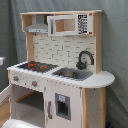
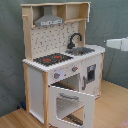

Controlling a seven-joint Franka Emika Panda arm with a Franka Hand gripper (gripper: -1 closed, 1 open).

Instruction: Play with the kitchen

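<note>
- Claw and arm: we see only a pale, blurred part of the robot [image 2: 118, 44] at the second exterior view's right edge, level with the sink and apart from the kitchen; we cannot tell whether the claw is released or clenched, and it touches nothing that we can make out.
- Kitchen [image 1: 60, 70] [image 2: 60, 65]: it stands upright on a wooden floor [image 2: 112, 107] before a grey curtain [image 1: 115, 50] in both exterior views.
- In both exterior views we see the hob [image 1: 34, 65] [image 2: 53, 59] with its red rings, the grey sink [image 1: 72, 74] [image 2: 81, 50], the black faucet [image 1: 85, 59] [image 2: 75, 39] and the grey hood [image 1: 37, 26] [image 2: 49, 20].
- Both exterior views show the oven door [image 2: 70, 102] swung open, with its window facing the camera in the second.
- Only the first exterior view shows the white microwave [image 1: 70, 24] on the upper shelf, with its door ajar.
</note>
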